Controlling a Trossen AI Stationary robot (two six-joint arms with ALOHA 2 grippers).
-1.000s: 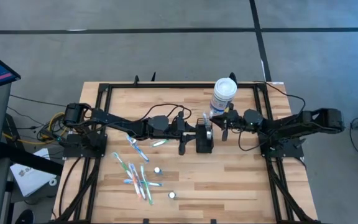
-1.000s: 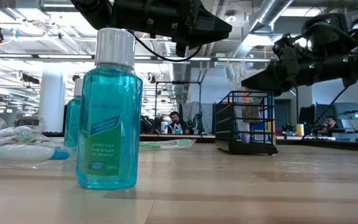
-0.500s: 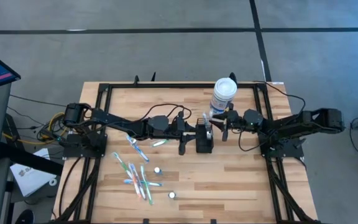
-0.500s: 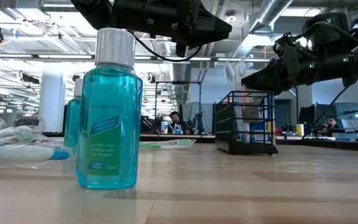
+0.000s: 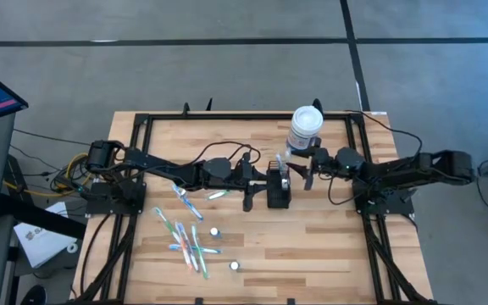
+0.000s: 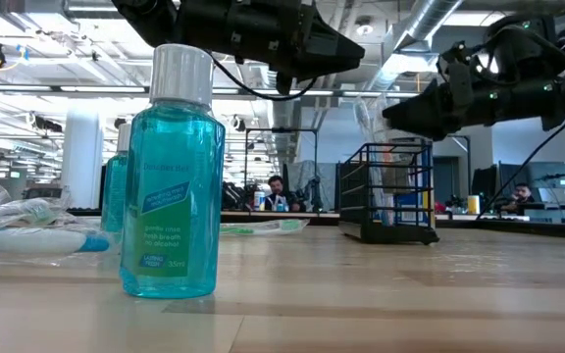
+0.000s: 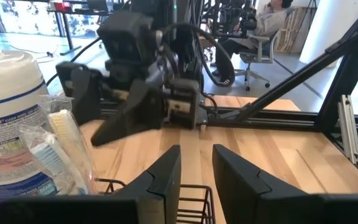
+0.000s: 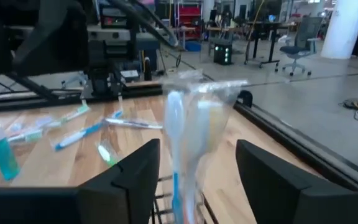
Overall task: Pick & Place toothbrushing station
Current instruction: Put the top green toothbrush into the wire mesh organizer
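The right gripper (image 5: 302, 172) hovered just beside the toothbrushing station (image 5: 279, 188), its fingers spread wide around a wrapped toothbrush (image 8: 180, 130) without touching it. The left gripper (image 5: 261, 193) sat over the station's other side, jaws narrowly parted, holding nothing visible. The black wire caddy stood upright mid-table, near the wipes canister (image 5: 304, 129). A second earlier the right fingers were closer together.

Mouthwash bottle (image 6: 173, 176) label: "35ml" and "alcohol" legible, some remaining print unreadable. White wipes canister (image 7: 11, 130) label: partial text "ONGER", cut off.
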